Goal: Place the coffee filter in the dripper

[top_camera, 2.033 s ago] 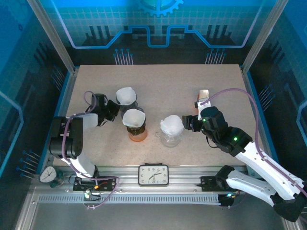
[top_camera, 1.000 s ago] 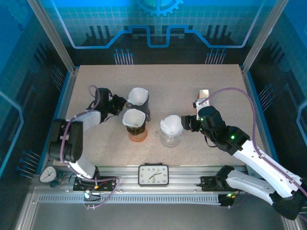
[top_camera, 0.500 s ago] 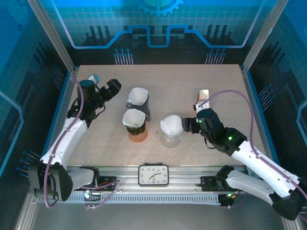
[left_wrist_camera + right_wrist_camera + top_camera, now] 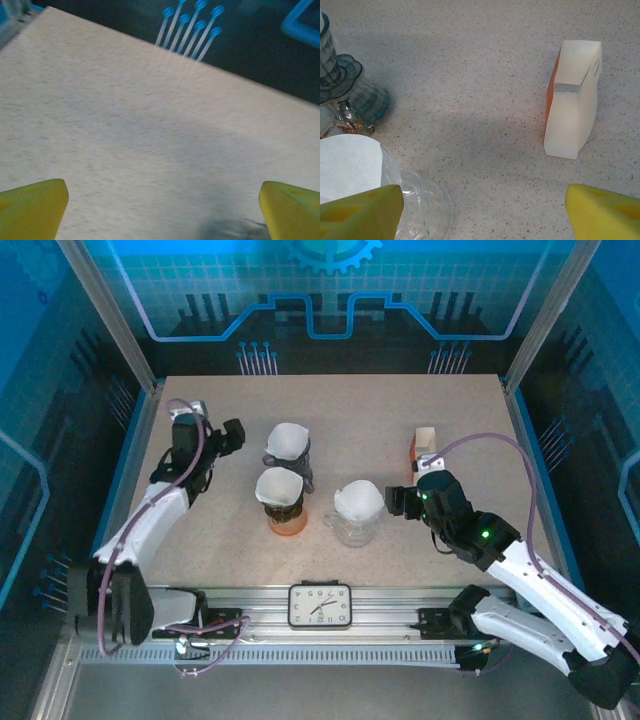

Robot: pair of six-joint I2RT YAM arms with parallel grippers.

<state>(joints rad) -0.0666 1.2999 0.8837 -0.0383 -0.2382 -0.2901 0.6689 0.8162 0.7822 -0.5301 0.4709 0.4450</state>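
No text, brand or number is legible. The clock [image 4: 320, 605] at the near edge of the desk [image 4: 350, 410] bears dial marks too small to read, as does the round gauge [image 4: 100, 603] at the near left corner. The small carton [image 4: 572, 100] shows plain faces.

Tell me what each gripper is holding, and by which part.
Nothing is held. The left gripper is open over bare table; the right gripper is open beside the clear dripper, gripping nothing.
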